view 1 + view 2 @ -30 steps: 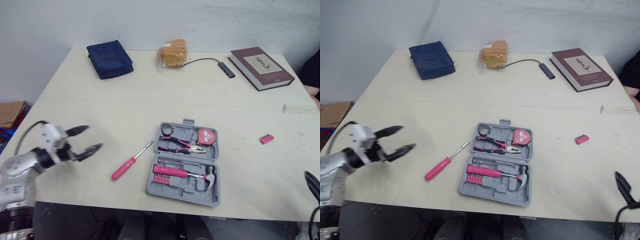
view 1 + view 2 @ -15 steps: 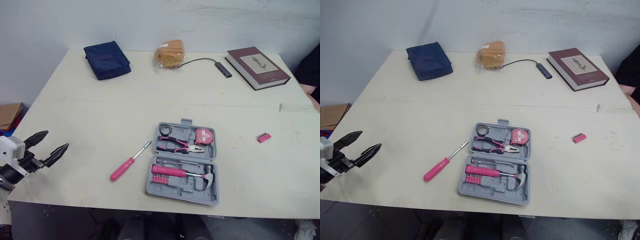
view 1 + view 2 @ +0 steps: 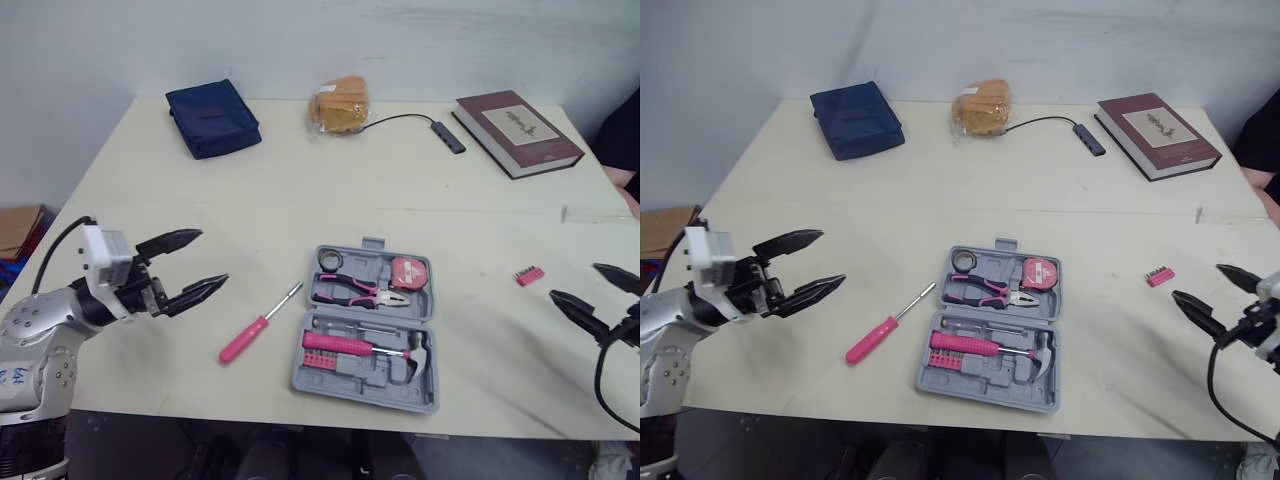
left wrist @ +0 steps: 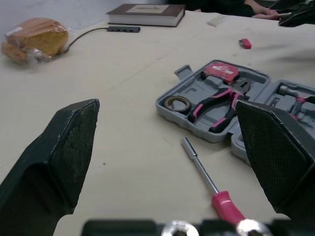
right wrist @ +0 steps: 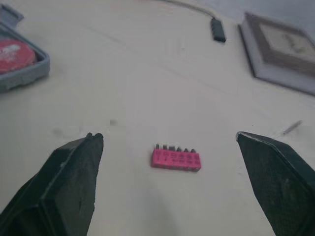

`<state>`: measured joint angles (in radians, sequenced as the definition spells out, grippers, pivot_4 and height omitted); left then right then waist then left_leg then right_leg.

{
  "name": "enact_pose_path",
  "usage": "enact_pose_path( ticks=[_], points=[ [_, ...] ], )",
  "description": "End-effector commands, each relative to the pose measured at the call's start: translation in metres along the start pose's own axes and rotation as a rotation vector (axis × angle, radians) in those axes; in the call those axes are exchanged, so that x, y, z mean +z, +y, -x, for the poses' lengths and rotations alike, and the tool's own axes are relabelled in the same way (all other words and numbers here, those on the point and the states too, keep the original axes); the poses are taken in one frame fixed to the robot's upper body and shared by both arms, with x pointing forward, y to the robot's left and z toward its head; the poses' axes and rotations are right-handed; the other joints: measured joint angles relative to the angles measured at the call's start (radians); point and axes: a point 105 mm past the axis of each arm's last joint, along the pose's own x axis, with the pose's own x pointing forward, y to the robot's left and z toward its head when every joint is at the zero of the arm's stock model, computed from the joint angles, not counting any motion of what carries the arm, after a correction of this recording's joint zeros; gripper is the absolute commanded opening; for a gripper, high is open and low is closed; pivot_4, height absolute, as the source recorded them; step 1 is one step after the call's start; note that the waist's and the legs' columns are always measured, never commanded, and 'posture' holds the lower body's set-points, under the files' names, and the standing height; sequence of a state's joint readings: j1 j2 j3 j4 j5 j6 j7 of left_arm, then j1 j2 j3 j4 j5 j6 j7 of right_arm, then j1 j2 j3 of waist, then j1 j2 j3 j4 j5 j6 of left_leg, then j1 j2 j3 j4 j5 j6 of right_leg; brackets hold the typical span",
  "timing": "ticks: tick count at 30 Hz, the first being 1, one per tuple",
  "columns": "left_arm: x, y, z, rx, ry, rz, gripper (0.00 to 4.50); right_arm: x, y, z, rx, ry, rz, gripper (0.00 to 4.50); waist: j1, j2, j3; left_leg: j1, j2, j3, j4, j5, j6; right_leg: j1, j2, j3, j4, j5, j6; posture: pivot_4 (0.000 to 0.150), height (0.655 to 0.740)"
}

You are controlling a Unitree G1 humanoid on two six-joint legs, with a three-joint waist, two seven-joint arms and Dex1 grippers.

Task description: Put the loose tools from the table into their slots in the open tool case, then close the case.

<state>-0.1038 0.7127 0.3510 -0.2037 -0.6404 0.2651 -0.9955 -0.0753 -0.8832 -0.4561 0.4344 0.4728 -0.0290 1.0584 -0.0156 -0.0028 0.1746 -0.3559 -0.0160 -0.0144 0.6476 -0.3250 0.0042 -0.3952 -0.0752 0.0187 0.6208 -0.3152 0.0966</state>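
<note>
head stereo pair: high, facing forward and down, whole table [image 3: 300, 190] in both | left wrist: low, near the tabletop, faces screwdriver [image 4: 199, 167] and case [image 4: 187, 123] | right wrist: low, near, faces bit holder [image 5: 175, 159] | wrist views share case, bit holder, book [image 5: 280, 46]

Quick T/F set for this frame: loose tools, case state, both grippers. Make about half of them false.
1. The pink-handled screwdriver lies on the table, outside the tool case. True.
2. The tool case is shut. False: it lies open, with pliers and a hammer in their slots.
3. The right gripper holds the pink bit holder. False: its fingers are open, and the bit holder lies on the table apart from them.
4. The left gripper is open and holds nothing. True.
</note>
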Motion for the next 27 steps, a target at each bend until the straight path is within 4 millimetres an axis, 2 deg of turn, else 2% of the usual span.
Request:
enact_pose_path(
  ticks=[1, 5, 10, 17, 21, 27],
  points=[
    [0.014, -0.016, -0.013, -0.069, -0.025, -0.051, 4.43, -0.003, -0.019, -0.022, 0.01, 0.061, 0.009, 4.5, -0.012, -0.001, 0.002, 0.0, 0.0, 0.001, 0.001, 0.0, 0.0, 0.0, 0.0, 0.001, 0.0, 0.001, 0.001, 0.15, 0.74],
    [0.02, -0.025, -0.02, -0.087, -0.044, -0.049, 4.43, -0.001, -0.031, -0.043, -0.004, 0.083, -0.012, 4.5, -0.013, 0.0, 0.002, 0.001, -0.002, 0.002, 0.002, 0.001, 0.001, 0.002, -0.001, 0.002, 0.001, 0.002, 0.004, 0.15, 0.74],
    [0.029, -0.04, -0.021, -0.133, -0.045, -0.048, 4.43, -0.007, -0.03, -0.062, 0.03, 0.163, -0.037, 4.5, -0.014, 0.0, 0.002, 0.001, -0.002, 0.002, 0.002, 0.003, -0.002, 0.001, -0.001, 0.002, 0.001, 0.002, 0.003, 0.15, 0.74],
    [0.033, -0.045, -0.022, -0.158, -0.039, -0.04, 4.43, -0.021, -0.028, -0.063, 0.039, 0.24, -0.066, 4.5, -0.013, 0.0, 0.002, 0.0, -0.002, 0.002, 0.002, 0.003, -0.003, 0.001, -0.001, 0.002, 0.0, 0.002, 0.004, 0.15, 0.74],
    [0.035, -0.047, -0.023, -0.169, -0.042, -0.041, 4.43, -0.023, -0.029, -0.064, 0.011, 0.235, -0.049, 4.5, -0.013, 0.0, 0.002, 0.001, -0.002, 0.002, 0.002, 0.004, -0.003, 0.001, -0.001, 0.002, 0.0, 0.002, 0.004, 0.15, 0.74],
    [0.034, -0.046, -0.025, -0.185, -0.044, -0.038, 4.43, -0.044, -0.021, -0.056, 0.036, 0.297, -0.062, 4.5, -0.013, 0.0, 0.002, 0.001, -0.002, 0.002, 0.003, 0.004, -0.005, 0.002, 0.0, 0.002, 0.0, 0.002, 0.004, 0.15, 0.74]
  ],
)
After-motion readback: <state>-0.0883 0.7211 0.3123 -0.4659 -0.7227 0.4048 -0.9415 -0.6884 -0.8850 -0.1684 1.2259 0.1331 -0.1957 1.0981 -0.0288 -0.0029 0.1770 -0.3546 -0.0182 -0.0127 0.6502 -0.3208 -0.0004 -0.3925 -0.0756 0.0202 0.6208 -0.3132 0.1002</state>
